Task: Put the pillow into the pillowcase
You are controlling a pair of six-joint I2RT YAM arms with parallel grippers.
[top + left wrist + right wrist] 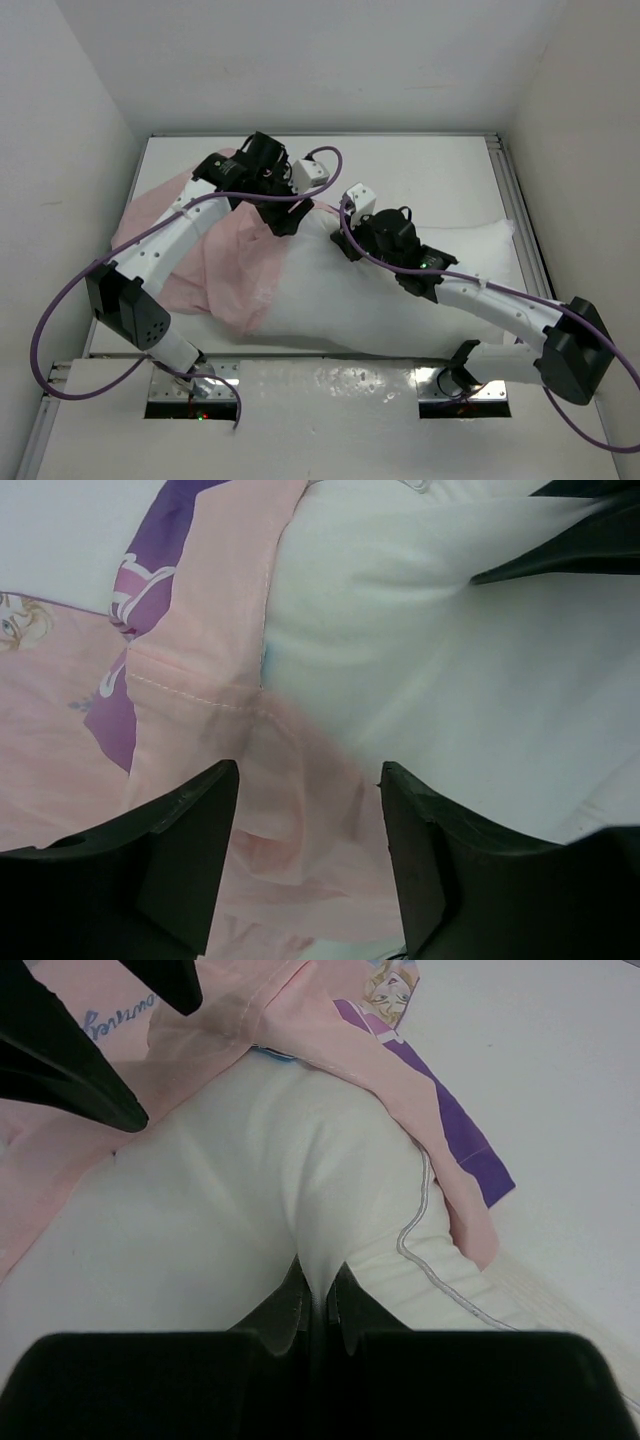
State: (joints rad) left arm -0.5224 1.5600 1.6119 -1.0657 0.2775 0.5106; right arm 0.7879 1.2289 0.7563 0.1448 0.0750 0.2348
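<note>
White walls enclose a white table (420, 165), seen from above. A puffy white pillow (330, 300) lies across the middle of it. Its left end is tucked into the pillowcase (225, 275), which shows mostly pale pink with some purple print. The left gripper (310, 830) hovers over the case's stitched hem where it meets the pillow, jaws apart, pink cloth loose between them. The right gripper (318, 1295) is pinched closed on a raised fold of the pillow near the case's edge.
</note>
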